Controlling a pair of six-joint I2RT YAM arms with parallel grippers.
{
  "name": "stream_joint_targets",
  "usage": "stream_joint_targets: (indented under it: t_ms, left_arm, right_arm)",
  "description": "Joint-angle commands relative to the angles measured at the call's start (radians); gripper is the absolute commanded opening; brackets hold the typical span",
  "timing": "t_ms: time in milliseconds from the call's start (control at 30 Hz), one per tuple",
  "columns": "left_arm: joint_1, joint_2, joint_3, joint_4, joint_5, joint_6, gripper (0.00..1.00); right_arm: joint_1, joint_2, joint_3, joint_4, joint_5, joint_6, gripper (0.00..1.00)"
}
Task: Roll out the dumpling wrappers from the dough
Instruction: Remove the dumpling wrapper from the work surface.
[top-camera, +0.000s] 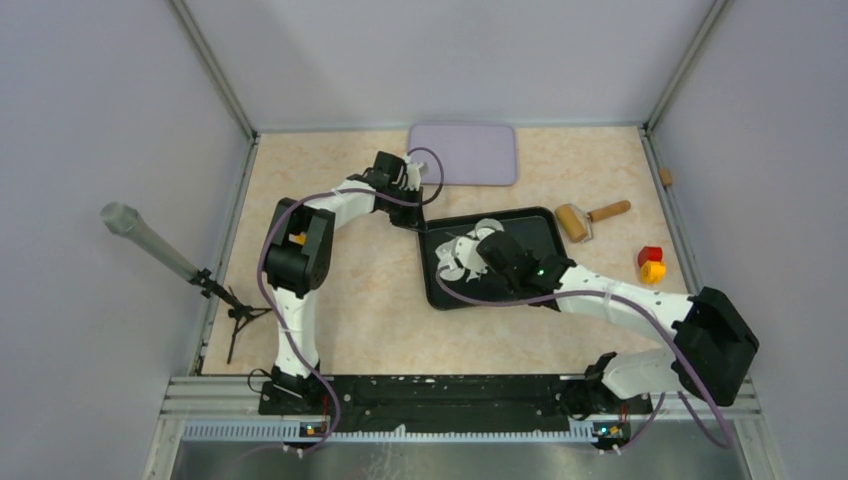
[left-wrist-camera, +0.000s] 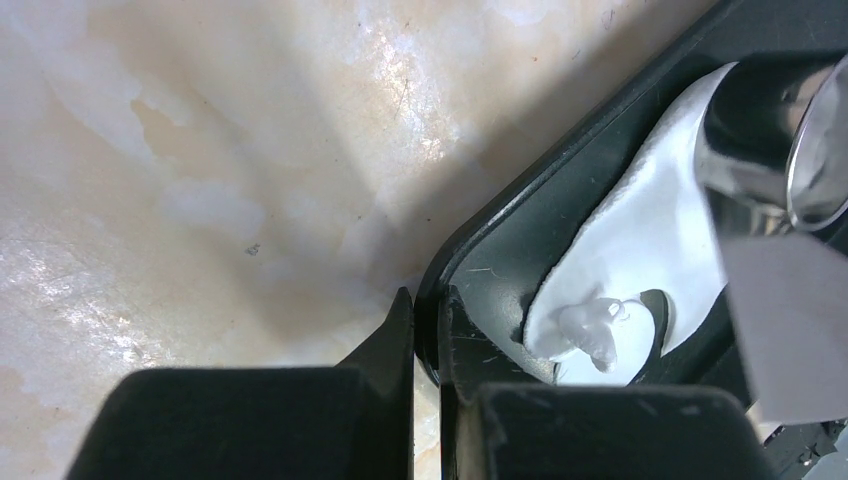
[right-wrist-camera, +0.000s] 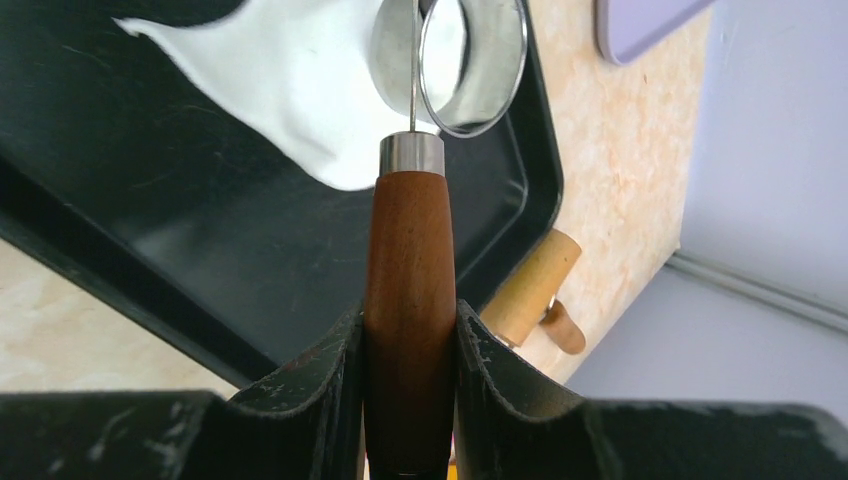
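Pale marbled table (top-camera: 340, 300), boxed in by grey panels, carried everything in view. On it, the dough (top-camera: 468, 252) lay as a flattened, folded white sheet in the left half of a black tray (top-camera: 545, 222), which sat right of the table's middle. No separate round wrapper could be made out.

At the sheet's edge was a ring cutter (right-wrist-camera: 470, 55), its steel hoop close to the dough; whether it touched could not be told. The right end effector (right-wrist-camera: 410, 335) was pinching the wooden handle of a separate thin metal tool firmly. At the tray's far left corner, the left end effector (left-wrist-camera: 425, 325) was pressed together on the thin rim, apparently to steady the tray.

A wooden rolling pin (top-camera: 590, 217) rested just beyond the tray's far right corner, and a lilac mat (top-camera: 463, 153) lay against the table's far edge.

Trouble seemed likeliest at the press. Soft, folded dough could cling inside the hoop and lift with it, or give a thick, uneven disc. A narrow pinch on the rim might slip, letting the tray skate under the push.
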Motion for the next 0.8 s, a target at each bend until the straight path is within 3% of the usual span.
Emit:
stream_joint_targets:
  t_ms: [0,133,267,400,767]
  left_arm:
    - [-0.002,0.006,-0.040,-0.047,-0.083,0.015,0.00]
    - [-0.001,0.009,-0.038,-0.048,-0.076,0.011,0.00]
    - [-0.001,0.009,-0.037,-0.047,-0.073,0.011,0.00]
    - [-0.002,0.008,-0.040,-0.044,-0.071,0.010,0.00]
    - [-0.002,-0.004,-0.053,-0.034,-0.075,0.013,0.00]
  right_arm:
    - [-0.049,-0.079,0.018,0.025,0.058,-0.010,0.00]
    - [-0.062,-0.104,0.062,0.016,0.035,0.006,0.00]
    - [-0.039,-0.136,0.150,-0.048,-0.183,0.071,0.00]
    - [0.043,-0.115,0.152,-0.027,-0.283,0.081,0.00]
    - [0.072,-0.002,0.087,0.070,-0.307,0.090,0.00]
